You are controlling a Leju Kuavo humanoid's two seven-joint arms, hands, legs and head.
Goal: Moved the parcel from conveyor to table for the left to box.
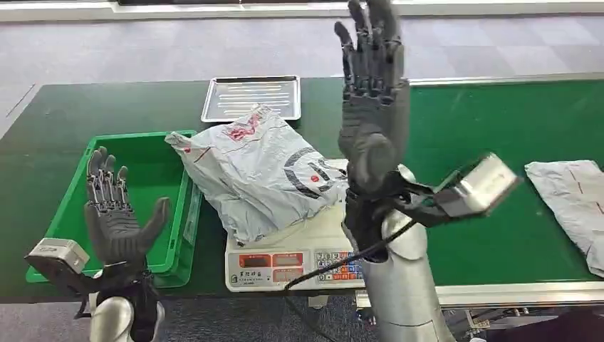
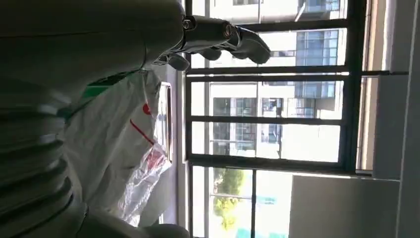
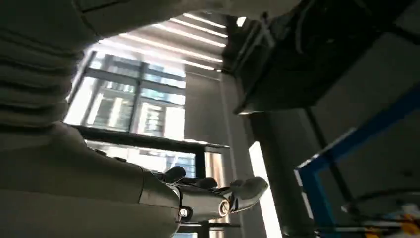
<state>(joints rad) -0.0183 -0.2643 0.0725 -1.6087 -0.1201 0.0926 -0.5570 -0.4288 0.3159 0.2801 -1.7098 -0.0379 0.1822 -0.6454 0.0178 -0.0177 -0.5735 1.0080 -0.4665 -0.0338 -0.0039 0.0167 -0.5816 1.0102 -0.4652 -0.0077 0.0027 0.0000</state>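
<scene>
The right hand (image 1: 373, 100) is raised high over the middle of the table, fingers straight up and spread, holding nothing; the left hand (image 1: 114, 210) stands at the near left, palm up, fingers apart and empty, over the near edge of the green bin (image 1: 146, 153); just right of the bin the grey parcel (image 1: 260, 171) lies across the white scale (image 1: 288, 260), touching neither hand; beyond it a metal tray (image 1: 251, 97) rests at the far side; another grey bag (image 1: 573, 206) lies on the green conveyor (image 1: 484, 121) at the right.
</scene>
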